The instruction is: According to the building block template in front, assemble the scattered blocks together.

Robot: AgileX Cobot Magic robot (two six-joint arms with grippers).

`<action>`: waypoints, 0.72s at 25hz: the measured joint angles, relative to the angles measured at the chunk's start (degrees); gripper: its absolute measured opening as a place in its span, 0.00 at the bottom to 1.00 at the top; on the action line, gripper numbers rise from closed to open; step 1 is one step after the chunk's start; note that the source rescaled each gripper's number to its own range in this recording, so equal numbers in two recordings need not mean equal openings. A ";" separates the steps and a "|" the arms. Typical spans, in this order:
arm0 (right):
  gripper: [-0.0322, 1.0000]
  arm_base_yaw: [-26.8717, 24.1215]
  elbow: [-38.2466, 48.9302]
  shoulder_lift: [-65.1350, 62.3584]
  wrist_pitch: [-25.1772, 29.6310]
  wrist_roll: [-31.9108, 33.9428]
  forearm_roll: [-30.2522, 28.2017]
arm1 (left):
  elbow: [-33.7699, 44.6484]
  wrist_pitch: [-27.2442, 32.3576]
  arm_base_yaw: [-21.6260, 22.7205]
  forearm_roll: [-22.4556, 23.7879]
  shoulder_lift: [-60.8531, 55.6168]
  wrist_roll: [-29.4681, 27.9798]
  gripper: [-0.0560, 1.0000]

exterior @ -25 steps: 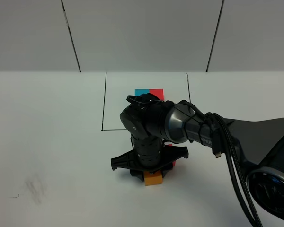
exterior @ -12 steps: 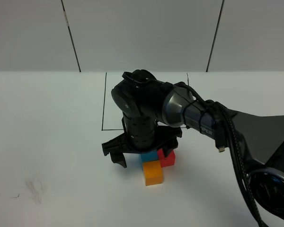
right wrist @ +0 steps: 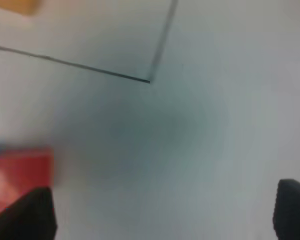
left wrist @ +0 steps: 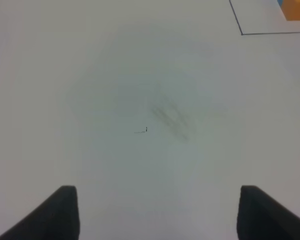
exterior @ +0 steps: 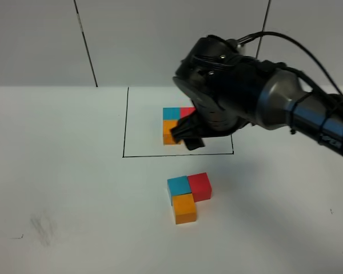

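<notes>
Lifted clear since earlier: right claw wide, empty | left claw partly spread, empty | risk: nudging loose cyan, red, orange matte cubes apart

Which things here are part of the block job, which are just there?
Part of the job:
- framed sample blocks
- loose blue block
- loose red block
- loose orange block
- right gripper, open

Just there:
- grey smudge on table

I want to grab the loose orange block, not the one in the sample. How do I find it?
Find the black drawn rectangle at the back of the white table. In front of it, outside the line, three cubes sit together in an L. The loose orange block is the one nearest you, right below the blue cube; the other orange cube lies inside the frame.
</notes>
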 joint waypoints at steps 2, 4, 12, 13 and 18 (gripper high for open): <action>0.90 -3.16 5.48 -3.44 0.06 0.00 -3.35 | 0.00 0.00 0.00 0.00 0.00 0.00 0.48; 0.89 -6.55 11.42 -7.89 0.12 -0.08 -7.01 | 0.00 0.00 0.00 0.00 0.00 0.00 0.48; 0.86 -20.81 28.71 -32.03 0.25 -13.07 -18.74 | 0.00 0.00 0.00 0.00 0.00 0.06 0.48; 0.86 -22.72 30.00 -35.17 0.25 -15.48 -19.10 | 0.00 0.00 0.00 0.00 0.00 0.06 0.48; 0.86 -31.18 34.14 -53.21 0.46 -27.74 -17.22 | 0.00 0.00 0.00 0.00 0.00 0.06 0.48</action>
